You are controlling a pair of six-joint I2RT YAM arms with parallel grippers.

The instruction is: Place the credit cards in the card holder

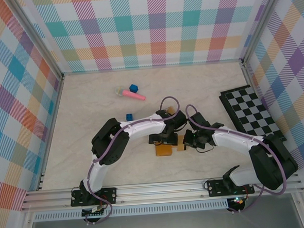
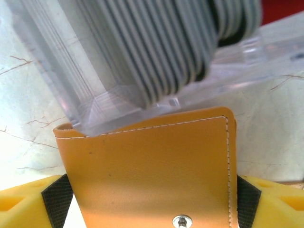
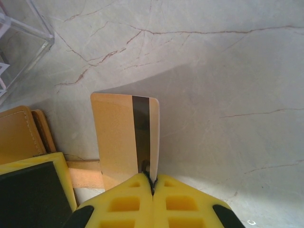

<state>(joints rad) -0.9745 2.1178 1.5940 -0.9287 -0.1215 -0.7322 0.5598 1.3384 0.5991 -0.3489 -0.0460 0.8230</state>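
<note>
Pinching one tan card (image 3: 124, 137) on edge in the closed right claw (image 3: 153, 184), near the orange card holder (image 3: 19, 135). Straddling that holder with the left claw (image 2: 152, 206), spread wide, pads (image 2: 57, 199) at both edges; whether gripping, cannot tell. Judging nothing slotted yet, with grey cards (image 2: 161, 47) waiting in a clear rack (image 2: 95, 102).

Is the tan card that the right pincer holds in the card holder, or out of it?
Out. The right pincer is shut on the tan card at its edge, over bare tabletop beside the card holder.
</note>
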